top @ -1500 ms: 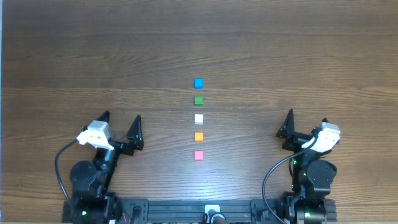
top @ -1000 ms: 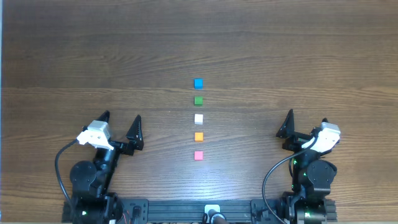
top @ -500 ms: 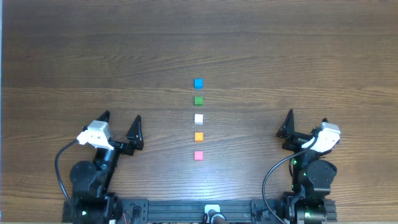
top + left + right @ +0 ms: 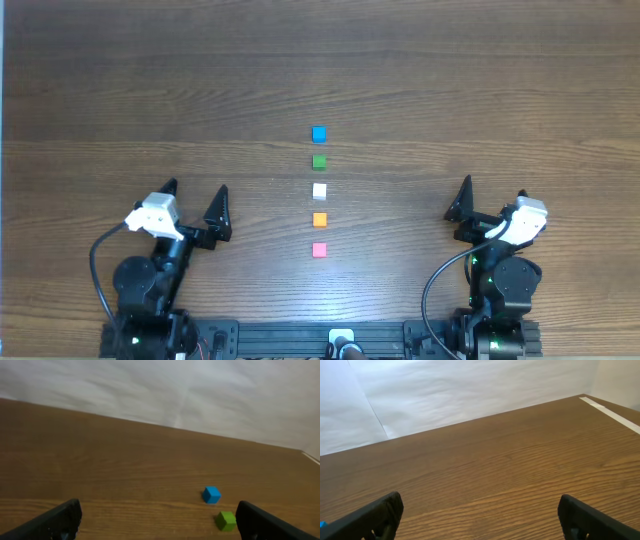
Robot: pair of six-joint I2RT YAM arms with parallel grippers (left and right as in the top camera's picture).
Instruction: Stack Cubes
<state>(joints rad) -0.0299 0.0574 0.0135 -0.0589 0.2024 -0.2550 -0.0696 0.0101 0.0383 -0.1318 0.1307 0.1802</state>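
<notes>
Five small cubes are sitting in a straight column at the centre of the top view, each one apart from the next with bare wood showing between them. The blue cube point(image 4: 319, 134) is lying highest in the frame. Below it are lying the green cube point(image 4: 319, 162), the white cube point(image 4: 319, 191), the orange cube point(image 4: 319, 219) and, lowest and nearest the arm bases, the pink cube point(image 4: 319, 249). None is resting on another.

The left gripper point(image 4: 195, 190) is standing at the lower left of the frame, its two black fingers spreading wide and holding nothing. The right gripper point(image 4: 494, 190) is standing at the lower right, likewise gaping wide with nothing between its fingers. Both are keeping well apart from the column, one to each side of it.

The table point(image 4: 450, 80) is showing a dark brown wood-grain top, with the grain running across the frame. In the left wrist view the blue and green cubes are sitting near each other on the wood, and a white wall point(image 4: 200, 390) is rising behind the table's far edge. In the right wrist view the same white backdrop is standing behind the table, and a pale strip point(image 4: 612, 411) is running along the table's edge.
</notes>
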